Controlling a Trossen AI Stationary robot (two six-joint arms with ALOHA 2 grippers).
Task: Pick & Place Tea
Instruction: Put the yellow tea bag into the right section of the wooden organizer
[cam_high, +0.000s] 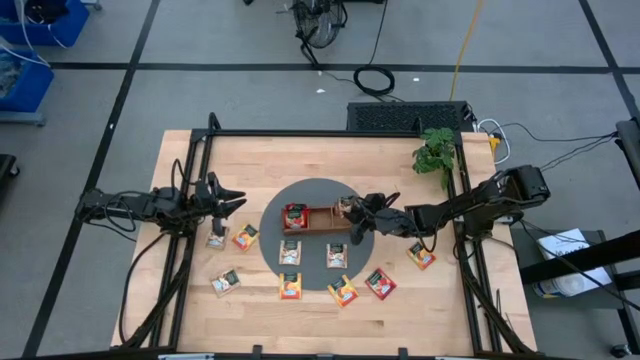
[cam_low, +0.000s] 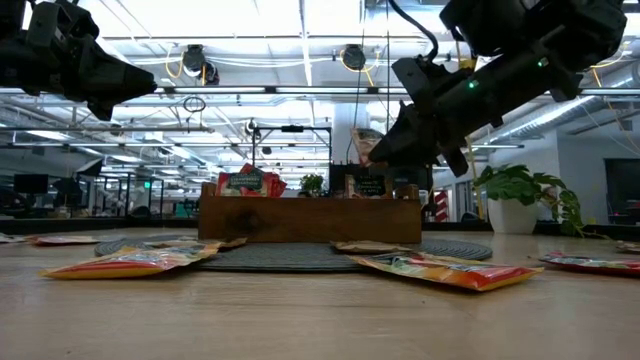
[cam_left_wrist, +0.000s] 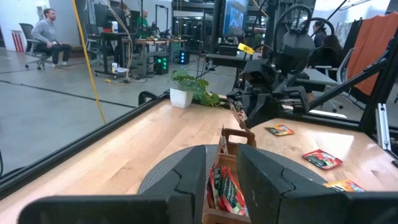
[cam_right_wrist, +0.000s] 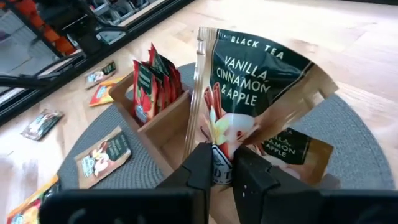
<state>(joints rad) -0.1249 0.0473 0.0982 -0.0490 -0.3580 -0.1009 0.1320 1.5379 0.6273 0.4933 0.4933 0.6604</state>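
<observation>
My right gripper (cam_right_wrist: 224, 165) pinched a tea packet (cam_right_wrist: 255, 93) over the tray's (cam_high: 322, 221) right end; I judged lowering it upright into that compartment best. Left gripper (cam_high: 228, 200) hovered empty, nearly closed

Glossy foil tea packet (cam_right_wrist: 261, 93), matt wooden tray (cam_right_wrist: 158, 127) (grain visible), woven grey mat (cam_right_wrist: 360, 149).

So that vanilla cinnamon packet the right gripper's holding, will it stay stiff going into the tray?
Probably floppy: the packet already creases above the right gripper, pinched only at its bottom edge. Likely light, so it may catch on the wooden tray wall or on the packet already inside.
</observation>
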